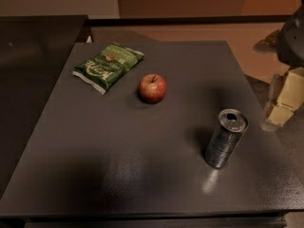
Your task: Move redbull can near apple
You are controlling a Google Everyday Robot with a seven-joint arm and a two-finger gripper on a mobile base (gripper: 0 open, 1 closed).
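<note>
The redbull can (226, 138), slim and silvery-grey with dark bands and a pull-tab top, stands upright at the right front of the dark table (118, 165). The apple (152, 88), small, red and round with a short stem, sits near the middle back of the table, well to the can's upper left. My gripper (284, 99) shows as pale cream parts at the right edge of the camera view, beyond the table's right edge and to the right of and behind the can. It holds nothing that I can see.
A flat green chip bag (108, 65) lies at the back left of the table, left of the apple. A dark counter (33, 46) adjoins the table on the left. My dark arm (292, 39) hangs at the upper right.
</note>
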